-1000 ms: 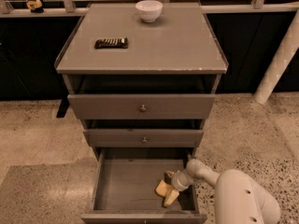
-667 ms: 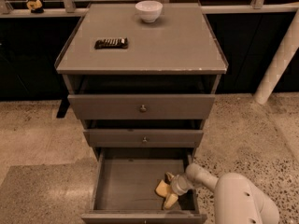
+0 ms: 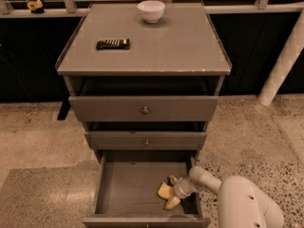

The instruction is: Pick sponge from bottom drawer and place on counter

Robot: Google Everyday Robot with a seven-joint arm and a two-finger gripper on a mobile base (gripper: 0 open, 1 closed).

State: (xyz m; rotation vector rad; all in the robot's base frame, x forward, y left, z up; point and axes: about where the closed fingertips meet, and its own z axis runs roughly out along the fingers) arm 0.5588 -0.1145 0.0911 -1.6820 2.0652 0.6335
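Observation:
The bottom drawer (image 3: 128, 182) is pulled open, with its plain grey floor showing. The yellow sponge (image 3: 164, 190) lies at the right side of the drawer floor. My gripper (image 3: 170, 191) reaches down into the drawer from the right and is at the sponge, touching or very close to it. My pale arm (image 3: 237, 201) crosses the drawer's right side wall. The counter (image 3: 156, 46) is the flat grey top of the cabinet, above the drawers.
A dark rectangular bar (image 3: 113, 43) lies on the counter at the left. A white bowl (image 3: 151, 10) stands at its back. Two shallower knobbed drawers (image 3: 145, 110) sit slightly open above the bottom one. A white post (image 3: 282, 65) leans at the right.
My gripper has shifted a little to the left and deeper into the drawer, closer onto the sponge. The sponge, bar and bowl have not moved.

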